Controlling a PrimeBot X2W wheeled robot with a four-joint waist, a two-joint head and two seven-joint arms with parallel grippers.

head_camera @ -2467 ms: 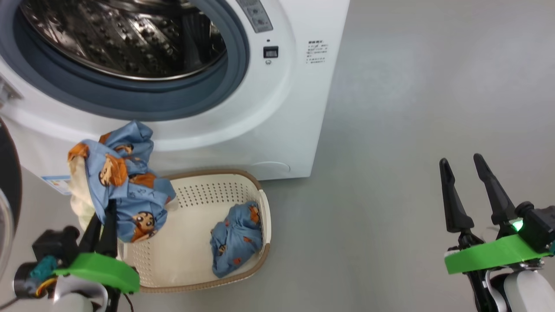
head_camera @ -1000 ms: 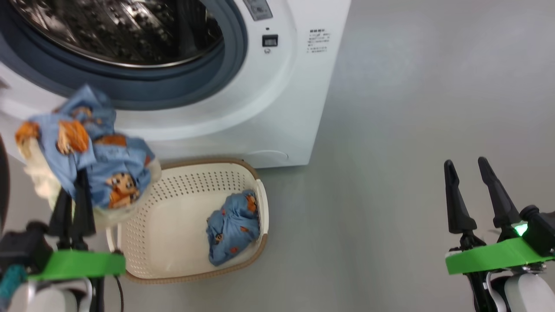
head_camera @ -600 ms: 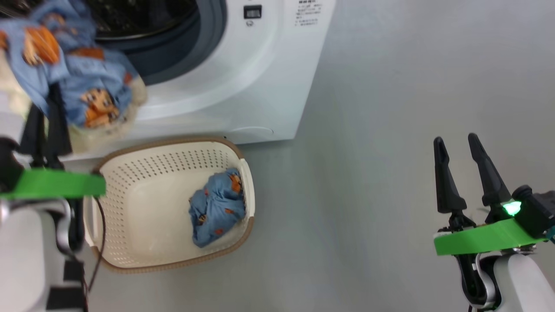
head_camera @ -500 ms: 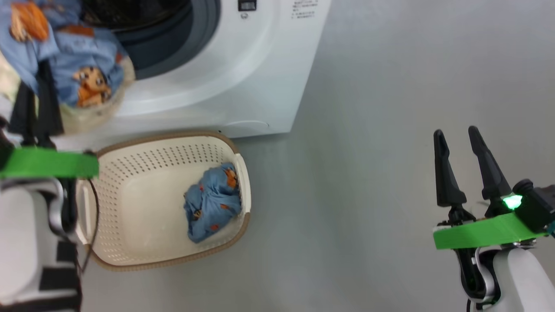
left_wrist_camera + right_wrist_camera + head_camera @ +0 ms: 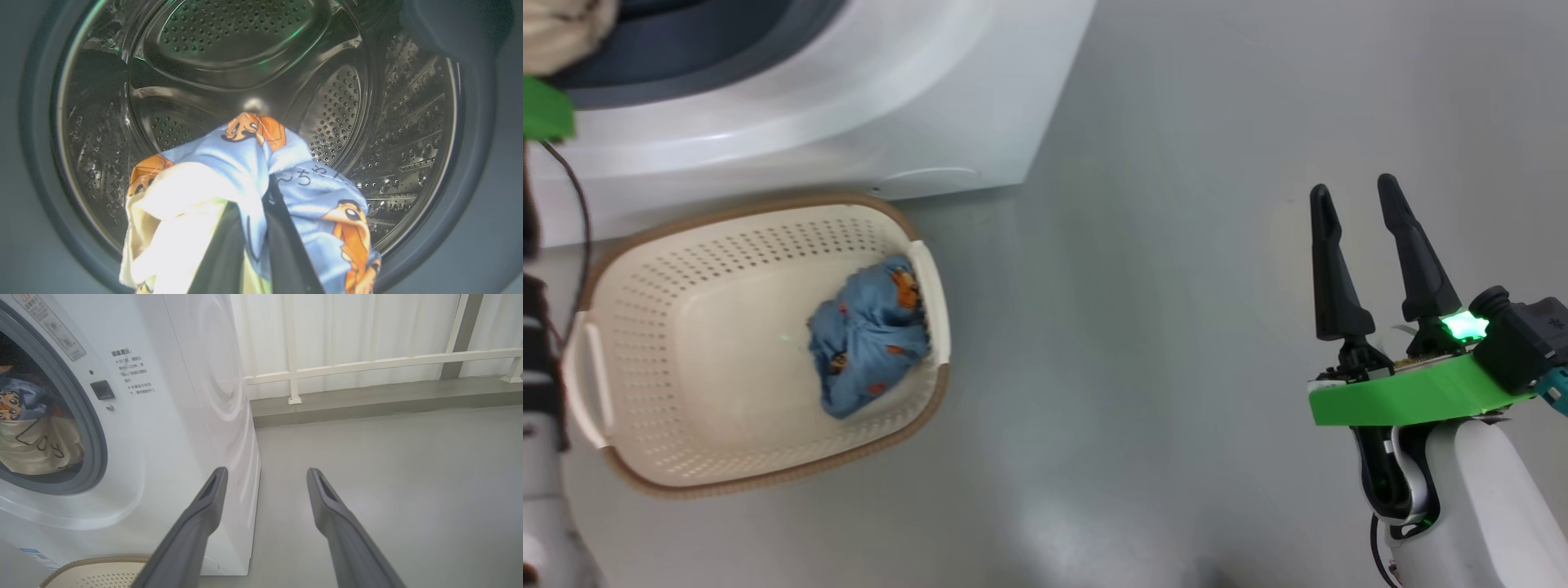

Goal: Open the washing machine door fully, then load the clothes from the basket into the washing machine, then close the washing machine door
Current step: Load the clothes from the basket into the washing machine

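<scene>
Left gripper (image 5: 255,204) jaws clench soft bear-print clothes (image 5: 245,163) before the perforated steel drum (image 5: 245,49); right gripper (image 5: 1354,189) jaws gape.

Left gripper (image 5: 265,192) closed; right gripper (image 5: 1354,186) spread

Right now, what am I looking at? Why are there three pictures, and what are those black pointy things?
It's a robot doing laundry. The black pointy things are its fingers, two on each gripper. One picture looks down from its head: a basket on the floor with one blue piece inside, next to a white washing machine. The other two come from cameras on its wrists. The left gripper is shut on a bundle of blue bear-print and cream clothes, holding it at the mouth of the drum. The right gripper is open and empty.
</scene>
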